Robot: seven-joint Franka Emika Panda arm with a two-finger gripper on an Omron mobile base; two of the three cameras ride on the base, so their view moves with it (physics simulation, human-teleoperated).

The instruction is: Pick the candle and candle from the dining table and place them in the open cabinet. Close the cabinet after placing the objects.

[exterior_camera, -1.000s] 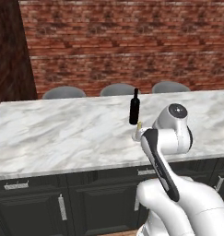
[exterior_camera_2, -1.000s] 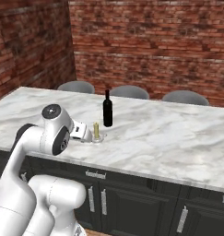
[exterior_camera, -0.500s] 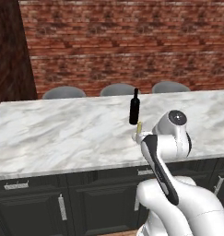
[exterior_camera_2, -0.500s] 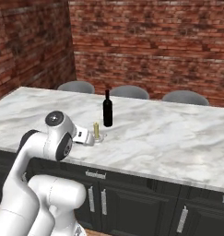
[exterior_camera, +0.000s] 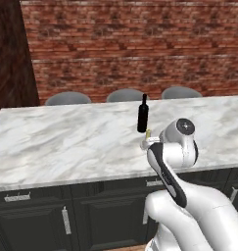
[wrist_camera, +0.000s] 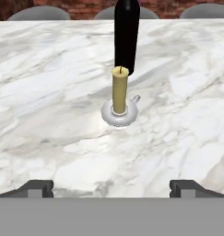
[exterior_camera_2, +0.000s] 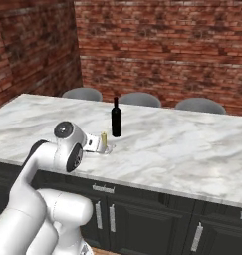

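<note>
The tall candle stands upright on the marble tabletop, its long axis straight up and the wick end at the top. It sits in a round silvery holder whose little loop handle sticks out to the right in the hand view. Just behind it, apart but close, stands a black bottle, also upright.

The pincer is spread wide, its two dark tips low at either side of the hand view with nothing between them, and the candle lies well ahead of them, roughly centred.

From the right base view the candle shows as a pale stub just past the arm's wrist, with the bottle behind and to its right. The left base view hides most of the candle behind the white arm, leaving just its top visible below the bottle. Both base views take in grey chair backs along the far edge and the brick wall.
</note>
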